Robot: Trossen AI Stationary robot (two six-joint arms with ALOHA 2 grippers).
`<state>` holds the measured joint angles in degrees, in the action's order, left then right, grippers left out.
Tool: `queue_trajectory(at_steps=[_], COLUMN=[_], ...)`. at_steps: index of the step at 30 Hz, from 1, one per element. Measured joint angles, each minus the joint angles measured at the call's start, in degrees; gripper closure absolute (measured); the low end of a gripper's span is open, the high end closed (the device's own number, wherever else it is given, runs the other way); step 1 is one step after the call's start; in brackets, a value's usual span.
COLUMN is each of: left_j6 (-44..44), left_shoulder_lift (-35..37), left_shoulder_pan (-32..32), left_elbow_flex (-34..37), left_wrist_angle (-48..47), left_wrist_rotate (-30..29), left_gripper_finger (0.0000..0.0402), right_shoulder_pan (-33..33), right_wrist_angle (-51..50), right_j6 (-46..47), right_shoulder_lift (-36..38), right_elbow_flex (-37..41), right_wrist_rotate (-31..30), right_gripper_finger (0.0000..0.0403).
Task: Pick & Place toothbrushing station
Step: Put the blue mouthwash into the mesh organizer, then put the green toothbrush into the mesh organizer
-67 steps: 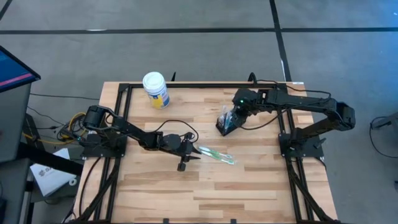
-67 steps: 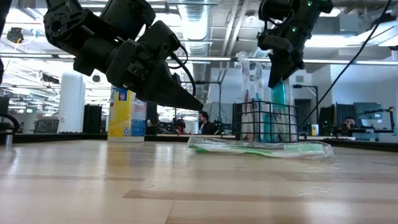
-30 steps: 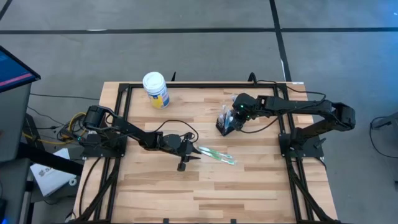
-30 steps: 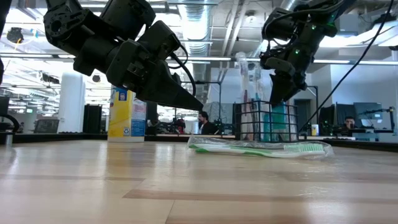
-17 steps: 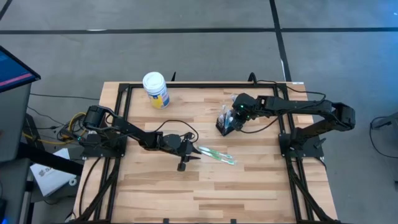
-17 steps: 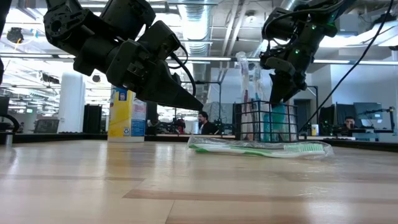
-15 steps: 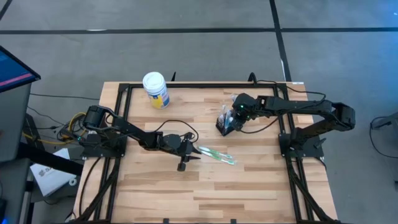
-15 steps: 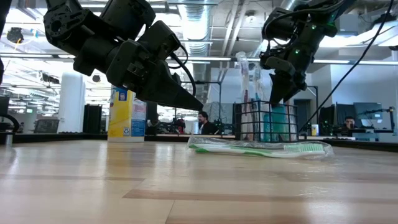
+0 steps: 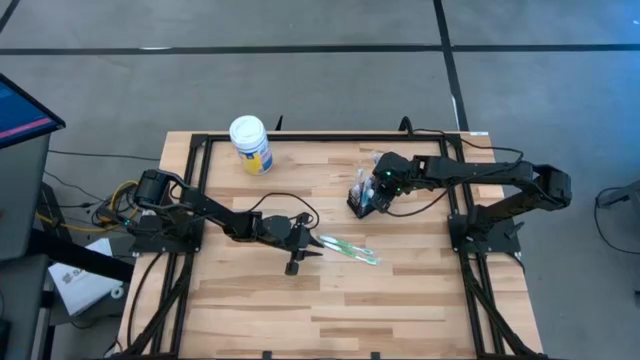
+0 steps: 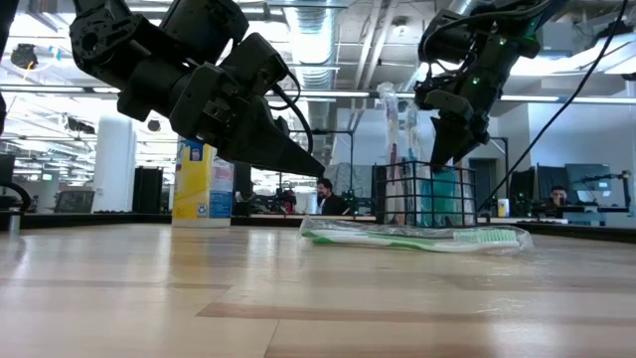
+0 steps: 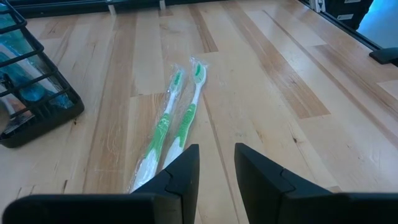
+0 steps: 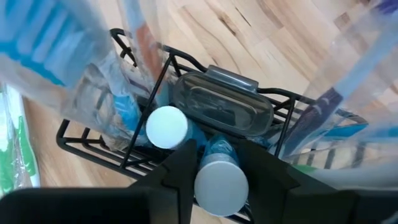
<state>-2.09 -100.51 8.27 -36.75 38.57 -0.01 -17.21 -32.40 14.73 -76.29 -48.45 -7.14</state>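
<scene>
Toothbrushes in green, wrapped, lie mid-frame in the high view, just right of the left gripper, whose fingers stand slightly apart on nothing. Upper right, the right gripper reaches into the black wire holder, part-open around a teal tube; grip unclear.

Black wire holder upright on worktop, wrapped blue and white toothbrushes standing in it, teal tube inside, cap upward, two wrapped green toothbrushes lying flat, well apart from holder
</scene>
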Motion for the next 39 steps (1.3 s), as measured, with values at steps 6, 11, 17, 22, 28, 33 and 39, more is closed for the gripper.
queue_trajectory(at_steps=[6,11,17,22,28,33,39], left_j6=[0.0,0.0,0.0,0.0,0.0,0.0,0.0], left_shoulder_lift=[0.0,0.0,0.0,0.0,0.0,0.0,0.0], left_shoulder_pan=[0.0,0.0,0.0,0.0,0.0,0.0,0.0], left_elbow_flex=[0.0,0.0,0.0,0.0,0.0,0.0,0.0], left_wrist_angle=[0.0,0.0,0.0,0.0,0.0,0.0,0.0], left_wrist_rotate=[0.0,0.0,0.0,0.0,0.0,0.0,0.0], left_gripper_finger=[0.0307,0.0307,0.0307,0.0307,0.0307,0.0307,0.0307], right_shoulder_pan=[0.0,0.0,0.0,0.0,0.1,0.9,2.4], right_wrist_angle=[0.1,-0.1,-0.4,-0.5,-1.3,-2.9,-2.8], right_j6=[-0.2,-0.3,-0.5,-1.2,-1.2,-0.8,-0.4], right_shoulder_lift=[0.0,0.0,0.0,0.2,0.2,0.8,3.7], right_elbow_flex=[0.0,0.0,-0.5,-1.3,-1.4,-1.4,-1.4], right_wrist_rotate=[0.1,0.0,-0.2,-0.2,-0.2,-0.2,-0.2], right_gripper_finger=[0.0276,0.026,0.0262,0.0274,0.0276,0.0274,0.0278])
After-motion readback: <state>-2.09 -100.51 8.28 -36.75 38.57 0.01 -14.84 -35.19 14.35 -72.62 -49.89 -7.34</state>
